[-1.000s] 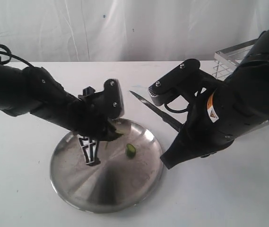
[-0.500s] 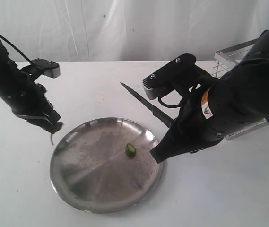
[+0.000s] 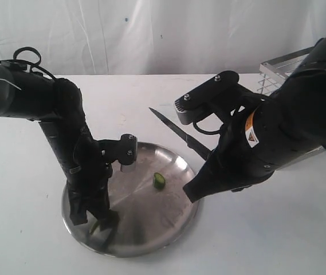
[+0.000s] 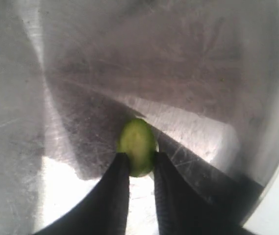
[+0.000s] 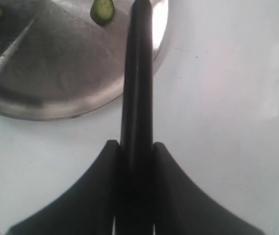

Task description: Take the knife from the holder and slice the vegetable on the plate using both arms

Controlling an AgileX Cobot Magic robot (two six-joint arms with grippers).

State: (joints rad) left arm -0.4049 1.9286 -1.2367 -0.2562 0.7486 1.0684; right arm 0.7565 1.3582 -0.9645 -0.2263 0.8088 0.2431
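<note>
Exterior view: the plate is a round, shallow dish of dull brushed steel with a raised rim, lying on a white table. In it lies one loose vegetable chunk, short, green and glossy. The left arm reaches steeply down onto the plate's near rim, where we see a sliver of green at the left gripper. The knife is slim, dark and pointed, with its tip above the table beyond the plate. Its handle end vanishes behind the bulky right arm. The holder, chrome wire with a flat rim, stands behind that arm.

Left wrist view: the left gripper pinches a pinched vegetable chunk, smooth and oval, over the scratched plate.

Right wrist view: the right gripper is clamped on the knife, which is matt black. The knife's far end reaches over the plate near the loose vegetable chunk.
</note>
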